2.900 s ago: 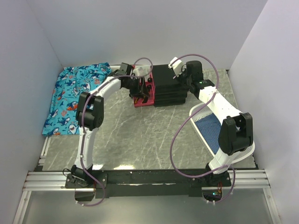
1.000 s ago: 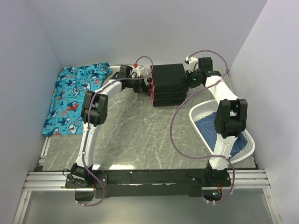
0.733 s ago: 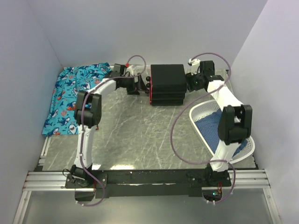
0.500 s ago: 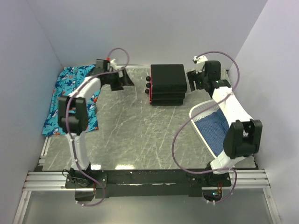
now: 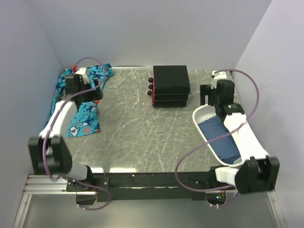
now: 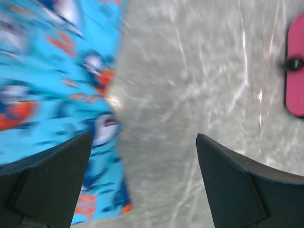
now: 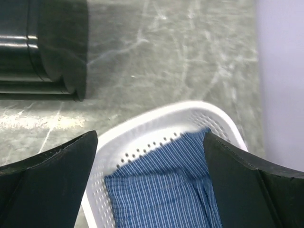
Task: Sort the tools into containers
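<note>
The black cabinet (image 5: 171,85) stands at the back middle with its drawers pushed in. Three black knobs (image 5: 150,87) line its left face. One magenta-pink drawer front (image 6: 295,90) with a knob (image 6: 293,64) shows at the right edge of the left wrist view. No tools are in view. My left gripper (image 5: 96,88) (image 6: 143,137) hangs open and empty over the edge of the shark cloth, well left of the cabinet. My right gripper (image 5: 205,95) (image 7: 149,137) is open and empty above the basket's rim, right of the cabinet (image 7: 42,47).
The blue shark-patterned cloth (image 5: 80,107) (image 6: 52,80) lies at the left by the wall. A white perforated basket (image 5: 202,118) (image 7: 156,126) holding a blue striped cloth (image 5: 221,137) (image 7: 161,185) sits at the right. Walls enclose three sides.
Both arms have drawn away from the cabinet, the left swinging left over the shark cloth, the right back toward the basket. Both grippers have opened. The pink drawer open earlier is now shut.
</note>
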Robot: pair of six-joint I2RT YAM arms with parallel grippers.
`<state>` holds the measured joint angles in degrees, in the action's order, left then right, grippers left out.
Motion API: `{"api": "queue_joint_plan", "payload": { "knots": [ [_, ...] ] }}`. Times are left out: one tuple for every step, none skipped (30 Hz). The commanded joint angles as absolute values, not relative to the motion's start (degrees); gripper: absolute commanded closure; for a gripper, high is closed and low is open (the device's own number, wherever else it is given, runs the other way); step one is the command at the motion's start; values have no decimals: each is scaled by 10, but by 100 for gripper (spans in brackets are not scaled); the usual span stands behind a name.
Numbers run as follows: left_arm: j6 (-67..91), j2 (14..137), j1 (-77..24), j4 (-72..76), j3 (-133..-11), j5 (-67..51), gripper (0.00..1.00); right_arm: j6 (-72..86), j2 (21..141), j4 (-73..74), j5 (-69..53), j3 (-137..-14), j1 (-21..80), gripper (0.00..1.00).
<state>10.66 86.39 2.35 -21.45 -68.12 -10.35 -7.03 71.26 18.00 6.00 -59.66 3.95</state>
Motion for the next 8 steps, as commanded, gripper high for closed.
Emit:
{"api": "queue_joint_plan", "payload": {
  "knots": [
    [61,729,27,-84,-612,-14,3,-34,622,171,130,-565,37,0],
    [77,708,27,-81,-606,-2,4,-33,608,180,135,-561,37,0],
    [85,701,28,-81,-599,17,4,-38,582,198,141,-554,37,0],
    [88,694,28,-87,-585,26,3,-41,569,206,142,-549,36,0],
    [91,692,28,-86,-577,28,4,-47,544,214,142,-543,37,0],
    [93,687,32,-86,-563,26,4,-61,532,233,133,-538,37,0],
    [91,670,33,-84,-554,12,4,-62,522,242,131,-536,36,0],
    [91,657,34,-83,-545,5,4,-63,506,254,126,-536,37,0]
  ]
}}
